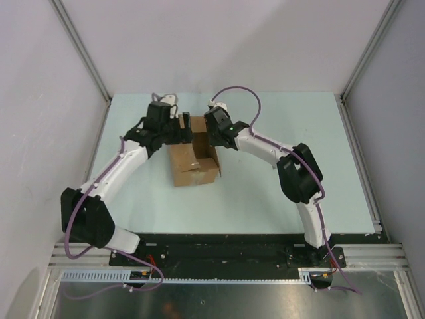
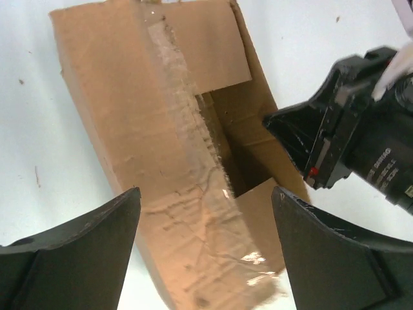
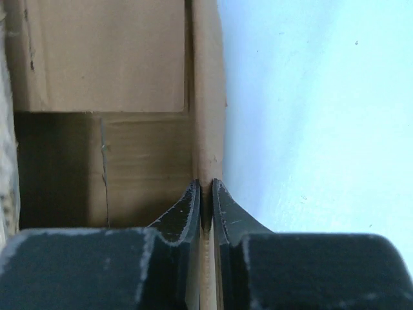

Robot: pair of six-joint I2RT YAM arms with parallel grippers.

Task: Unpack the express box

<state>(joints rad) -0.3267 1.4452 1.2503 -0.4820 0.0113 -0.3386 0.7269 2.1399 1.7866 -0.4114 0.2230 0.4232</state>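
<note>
The express box [image 1: 192, 166] is a brown carton in the middle of the table, its top partly open. In the left wrist view the box [image 2: 161, 161] shows a taped left flap with a torn tape edge and a dark opening beside it. My left gripper [image 2: 205, 194] is open and empty, hovering over that left flap at the box's far end [image 1: 182, 126]. My right gripper [image 3: 206, 184] is shut on an upright cardboard edge [image 3: 208, 97] on the box's right side. It also shows in the top view [image 1: 211, 133] and the left wrist view [image 2: 290, 126]. The box's inside is dark.
The pale green table [image 1: 299, 113] is bounded by grey walls and an aluminium frame post [image 1: 83, 50] at the back left. A raised edge strip [image 1: 358, 166] runs along the table's right side. The arm bases sit on the black rail [image 1: 226, 252] at the near edge.
</note>
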